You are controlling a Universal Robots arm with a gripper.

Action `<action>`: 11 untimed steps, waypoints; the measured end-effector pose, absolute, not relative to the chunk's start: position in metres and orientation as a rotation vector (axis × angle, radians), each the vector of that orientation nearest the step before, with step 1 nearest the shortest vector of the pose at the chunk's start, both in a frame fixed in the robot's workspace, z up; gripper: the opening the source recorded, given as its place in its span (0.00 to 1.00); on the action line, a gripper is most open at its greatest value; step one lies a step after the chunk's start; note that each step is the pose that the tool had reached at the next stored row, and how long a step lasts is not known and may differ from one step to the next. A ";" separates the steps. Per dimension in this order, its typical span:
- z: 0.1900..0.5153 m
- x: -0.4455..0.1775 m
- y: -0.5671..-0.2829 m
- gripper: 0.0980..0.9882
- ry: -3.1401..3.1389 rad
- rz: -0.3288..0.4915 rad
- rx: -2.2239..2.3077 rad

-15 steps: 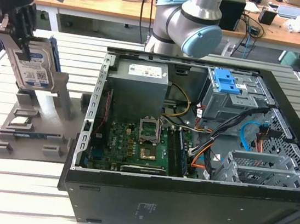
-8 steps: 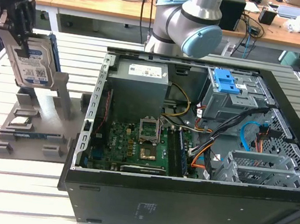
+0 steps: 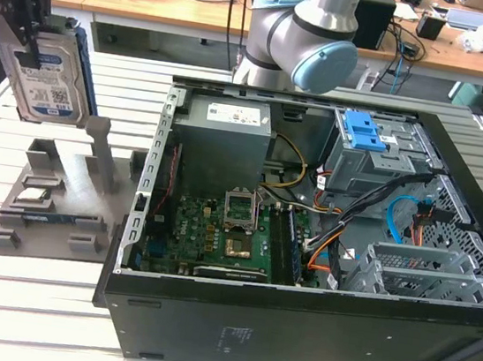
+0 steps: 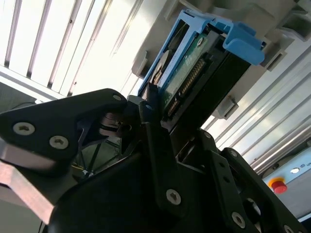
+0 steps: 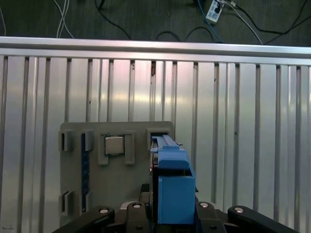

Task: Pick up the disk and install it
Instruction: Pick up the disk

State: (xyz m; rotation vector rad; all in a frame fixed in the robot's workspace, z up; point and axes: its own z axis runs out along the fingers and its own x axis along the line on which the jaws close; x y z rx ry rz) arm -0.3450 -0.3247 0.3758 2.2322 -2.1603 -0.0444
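At the exterior view's left, the tool (image 3: 30,44) is seen closed on the disk (image 3: 49,84). The disk is gripped by its upper end and hung upright, slightly tilted, with its labelled face turned towards the camera. It is held above the grey stand (image 3: 51,209) and lifted clear of the stand's base, its lower edge near the top of the stand's tallest post.

In the second wrist view, the black fingers (image 4: 160,155) are shown pressed against the disk (image 4: 194,63). The blue frame (image 4: 243,41) and the connector edge stick out past them.

In the first wrist view, the disk (image 5: 172,187) is seen end-on, directly over the stand (image 5: 114,189). A square chip (image 5: 115,144) is set in a pocket of the stand, just beside the disk. The stand is carried by the slatted metal table (image 5: 252,121).

To the exterior view's right of the stand, just beside it, the open computer case (image 3: 293,330) is laid on the table. Inside it a green circuit board (image 3: 207,238) and a grey power supply box (image 3: 227,121) are found on the side nearer the stand. A blue latch (image 3: 364,130) is found farther from the stand. The robot arm (image 3: 306,29) is seen behind the case.
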 end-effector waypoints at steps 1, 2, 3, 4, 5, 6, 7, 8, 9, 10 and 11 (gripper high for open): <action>0.379 -0.345 -0.325 0.30 -2.160 -0.044 2.232; 0.380 -0.345 -0.325 0.30 -2.160 -0.044 2.232; 0.381 -0.345 -0.325 0.30 -2.160 -0.044 2.232; 0.382 -0.345 -0.325 0.30 -2.160 -0.044 2.232; 0.383 -0.345 -0.325 0.30 -2.160 -0.044 2.232; 0.385 -0.345 -0.325 0.30 -2.160 -0.044 2.232; 0.386 -0.345 -0.325 0.30 -2.160 -0.044 2.232; 0.388 -0.345 -0.325 0.30 -2.160 -0.044 2.232; 0.389 -0.345 -0.325 0.30 -2.160 -0.044 2.232; 0.390 -0.345 -0.324 0.30 -2.160 -0.044 2.232; 0.391 -0.345 -0.324 0.30 -2.160 -0.044 2.232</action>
